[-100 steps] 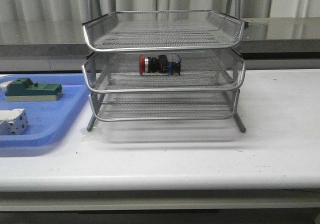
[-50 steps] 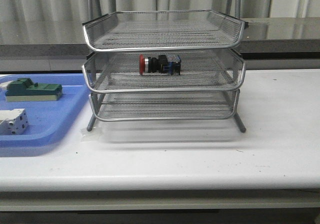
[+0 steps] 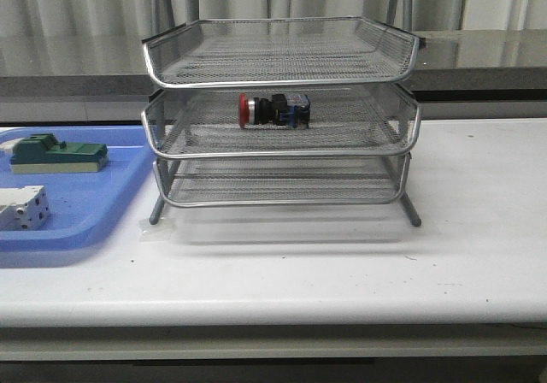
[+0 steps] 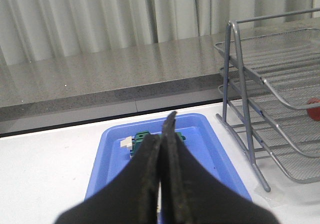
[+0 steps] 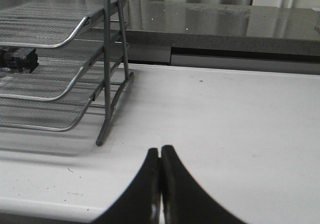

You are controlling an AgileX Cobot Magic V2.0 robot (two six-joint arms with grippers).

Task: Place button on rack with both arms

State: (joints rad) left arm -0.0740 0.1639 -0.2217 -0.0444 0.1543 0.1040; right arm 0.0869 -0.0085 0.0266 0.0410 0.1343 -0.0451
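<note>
The button [image 3: 273, 110] lies on its side on the middle tier of the rack [image 3: 280, 154], red cap pointing toward the blue tray [image 3: 85, 212], so the placing looks done. It seems light and rigid, a hard plastic part (the round cap and cylindrical body could roll or slip), so the squarer blue rear block or the black body would likely give the surest hold. Both claws are clenched on nothing: the left gripper [image 4: 162, 134] hangs over the blue tray, where a green block [image 3: 56, 155] and white part [image 3: 21, 207] sit, and the right gripper [image 5: 160, 156] hovers above bare table [image 3: 342, 263] beside the rack's leg.
</note>
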